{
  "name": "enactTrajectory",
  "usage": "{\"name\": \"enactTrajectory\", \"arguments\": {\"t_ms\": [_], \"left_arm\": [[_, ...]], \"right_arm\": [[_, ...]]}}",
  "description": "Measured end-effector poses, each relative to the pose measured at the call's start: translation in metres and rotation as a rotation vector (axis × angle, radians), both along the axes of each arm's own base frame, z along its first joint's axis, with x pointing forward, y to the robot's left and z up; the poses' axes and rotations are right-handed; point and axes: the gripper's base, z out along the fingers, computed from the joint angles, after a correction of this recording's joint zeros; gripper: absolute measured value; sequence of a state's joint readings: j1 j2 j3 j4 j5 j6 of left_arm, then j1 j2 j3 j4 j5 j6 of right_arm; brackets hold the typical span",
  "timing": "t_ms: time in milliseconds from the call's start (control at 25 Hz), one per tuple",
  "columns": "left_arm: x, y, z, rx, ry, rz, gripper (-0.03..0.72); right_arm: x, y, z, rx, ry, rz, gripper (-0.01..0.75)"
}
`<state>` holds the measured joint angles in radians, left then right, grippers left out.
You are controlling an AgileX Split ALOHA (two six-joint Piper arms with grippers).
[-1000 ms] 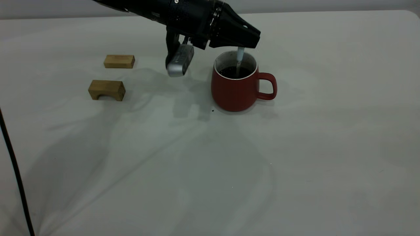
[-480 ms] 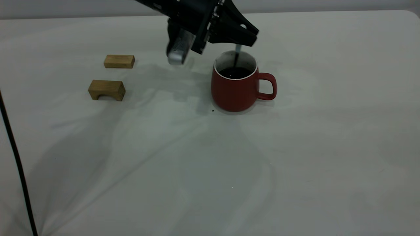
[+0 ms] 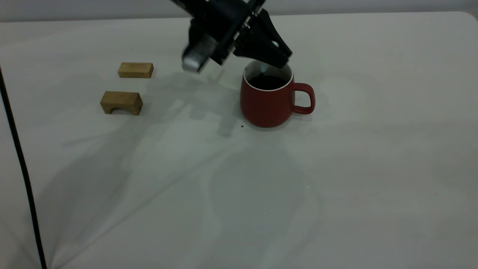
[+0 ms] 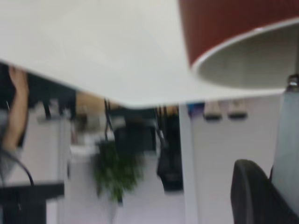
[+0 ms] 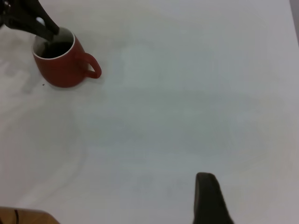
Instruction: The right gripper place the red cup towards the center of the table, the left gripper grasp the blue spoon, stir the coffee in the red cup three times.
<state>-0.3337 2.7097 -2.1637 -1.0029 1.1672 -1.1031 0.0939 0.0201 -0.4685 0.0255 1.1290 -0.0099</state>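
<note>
The red cup point(image 3: 267, 104) stands upright near the middle of the table point(image 3: 239, 186), handle pointing right, with dark coffee point(image 3: 269, 82) inside. My left gripper point(image 3: 278, 59) hangs tilted over the cup's rim, shut on the blue spoon point(image 3: 264, 69), whose lower end dips into the cup. From the left wrist the pale spoon handle point(image 4: 287, 140) runs up beside a dark finger point(image 4: 252, 186) toward the cup's rim point(image 4: 224, 23). The right gripper point(image 5: 261, 212) is out of the exterior view, far from the cup point(image 5: 60, 70), open and holding nothing; one finger point(image 5: 208, 200) shows.
Two wooden blocks point(image 3: 136, 70) point(image 3: 121, 102) lie left of the cup. A black cable point(image 3: 18, 160) crosses the left edge. A small dark speck point(image 3: 242, 126) sits on the table by the cup's base. A person's arm point(image 4: 18, 102) shows beyond the table edge.
The left gripper has swung and tilted more steeply over the cup, its silver part rising up and to the left. The spoon has shifted inside the cup. The cup stays put.
</note>
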Motion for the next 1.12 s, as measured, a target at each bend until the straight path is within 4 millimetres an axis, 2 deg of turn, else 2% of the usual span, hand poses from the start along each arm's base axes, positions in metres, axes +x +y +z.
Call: {"name": "enactTrajectory", "arguments": {"t_ms": [320,400,600,720,880,1000,1120], "left_arm": [[0.009,0.003,0.012,0.058,-0.073,-0.018,0.121],[0.009,0.004,0.011,0.066,-0.077,-0.021,0.167],[0.008,0.006,0.009,0.093,-0.085,-0.033,0.347],[0.008,0.006,0.009,0.090,-0.093,-0.041,0.393],[0.009,0.007,0.010,0.103,-0.121,-0.064,0.406],[0.014,0.014,0.026,0.200,-0.223,-0.116,0.408],[0.022,0.025,0.071,0.365,-0.419,-0.180,0.408]], "right_arm": [[0.000,0.000,0.000,0.000,0.000,0.000,0.493],[0.000,0.000,0.000,0.000,0.000,0.000,0.493],[0.000,0.000,0.000,0.000,0.000,0.000,0.493],[0.000,0.000,0.000,0.000,0.000,0.000,0.493],[0.000,0.000,0.000,0.000,0.000,0.000,0.493],[0.000,0.000,0.000,0.000,0.000,0.000,0.493],[0.000,0.000,0.000,0.000,0.000,0.000,0.493]]}}
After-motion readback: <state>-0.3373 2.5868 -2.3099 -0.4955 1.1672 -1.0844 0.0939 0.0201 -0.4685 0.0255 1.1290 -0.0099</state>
